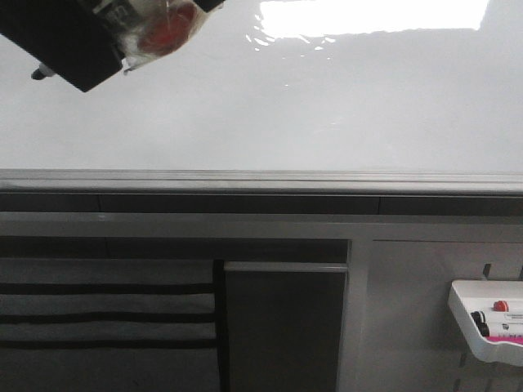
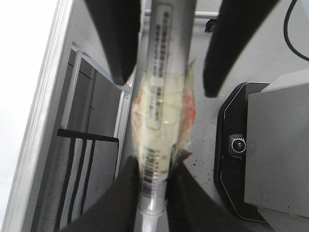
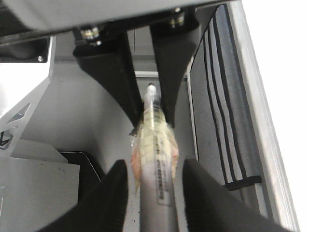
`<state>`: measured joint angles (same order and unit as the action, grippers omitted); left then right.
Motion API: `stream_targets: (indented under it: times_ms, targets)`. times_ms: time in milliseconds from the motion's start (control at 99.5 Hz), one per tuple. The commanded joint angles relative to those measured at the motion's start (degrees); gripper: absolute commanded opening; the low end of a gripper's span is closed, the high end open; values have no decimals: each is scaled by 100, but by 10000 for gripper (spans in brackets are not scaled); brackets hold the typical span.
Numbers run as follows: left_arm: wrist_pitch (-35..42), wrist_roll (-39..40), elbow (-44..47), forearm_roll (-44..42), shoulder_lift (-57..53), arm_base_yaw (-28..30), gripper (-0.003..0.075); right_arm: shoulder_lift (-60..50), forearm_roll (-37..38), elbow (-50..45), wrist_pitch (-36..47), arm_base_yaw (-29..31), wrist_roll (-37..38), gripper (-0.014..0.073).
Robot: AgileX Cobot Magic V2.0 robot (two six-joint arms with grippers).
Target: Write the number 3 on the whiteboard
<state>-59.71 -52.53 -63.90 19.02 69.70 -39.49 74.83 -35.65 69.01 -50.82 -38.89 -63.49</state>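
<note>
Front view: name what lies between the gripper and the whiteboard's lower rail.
Nothing but bare, glossy whiteboard. The front view shows no stroke or object between the gripper and the rail.

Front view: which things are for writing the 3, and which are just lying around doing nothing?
For the job:
- the whiteboard, no 3 on it yet
- the marker
- the left gripper, shut on the marker

Just lying about:
- the white tray
- the spare markers in it
- the striped cloth below the board
</note>
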Motion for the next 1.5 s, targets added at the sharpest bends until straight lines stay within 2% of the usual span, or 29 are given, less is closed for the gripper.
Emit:
stream_targets:
  times_ms: [0,151,342,412,563,643,774,914,1045,1166,1316,1487]
  targets:
    - [188,-11,-190,153,-147,-54,-20,-126,-243,191,231,-7,-68,152]
    - [188,-11,-190,153,-147,-54,-20,-126,-243,191,231,-7,-68,77]
    - [188,-11,-190,153,-147,-54,-3,-126,-243,191,185,-7,-68,46]
    - [220,-11,-190,153,-147,-54,73,-138,-243,191,185,-7,-68,43]
    - [364,62,-190,139,-147,-54,319,-179,-243,191,195,-7,-68,43]
    - [374,277,-190,100,-175,26,376,-279,-138,191,206,17,27,43]
    - [481,618,-179,86,-462,343,378,-579,279,191,262,159,629,43]
    - [749,844,-79,283,-984,876,378,-977,770,5,224,616,1455,43]
    - [1251,917,517,553,-1610,1384,378,-1484,795,-525,314,1214,2091,43]
    - [1850,917,1277,934,-2231,1766,370,-2051,767,-1310,1058,1625,2727,43]
    - [2544,917,1997,1191,-2770,1897,367,-2482,743,-2083,1759,1709,2877,43]
    - [2567,917,2138,1191,-2852,1897,367,-2493,743,-2172,1560,1709,2877,43]
